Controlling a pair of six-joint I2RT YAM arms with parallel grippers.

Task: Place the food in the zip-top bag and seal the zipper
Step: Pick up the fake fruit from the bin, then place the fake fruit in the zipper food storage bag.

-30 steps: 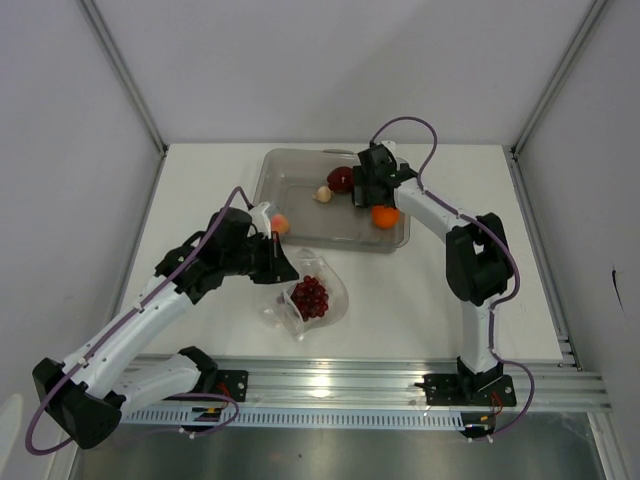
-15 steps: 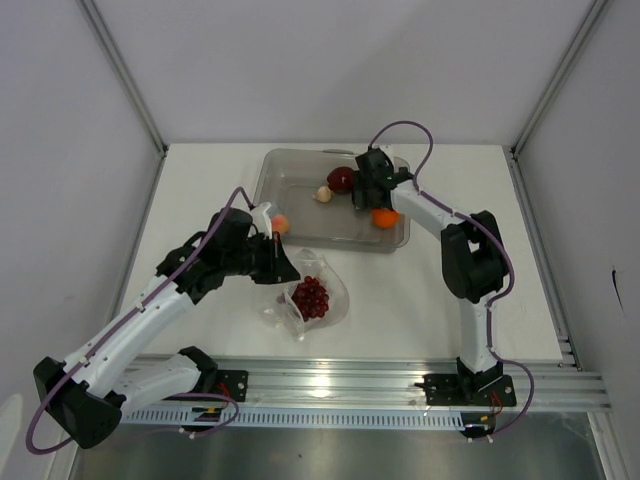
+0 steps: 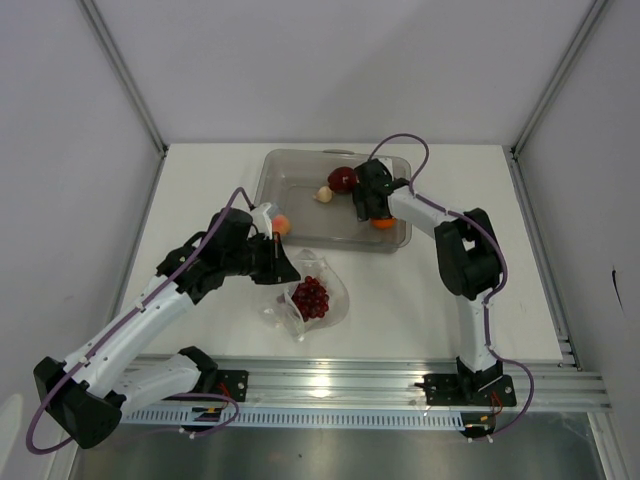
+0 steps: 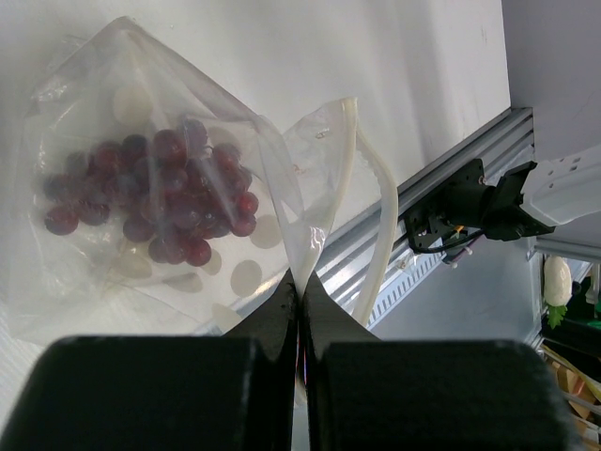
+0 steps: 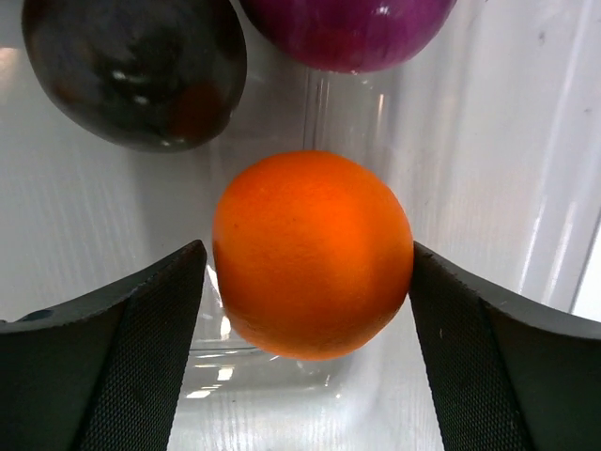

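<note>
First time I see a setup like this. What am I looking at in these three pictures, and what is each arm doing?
Two robot arms are bolted at the near edge of a white table. The overhead picture shows both; the other two come from a camera on each wrist. The left gripper is pinched shut on an edge of the clear zip-top bag, which rests on the table with a dark red grape bunch inside. The right gripper is open inside the grey tray, its fingers either side of an orange. A blackish fruit and a purple ball lie just beyond it.
</note>
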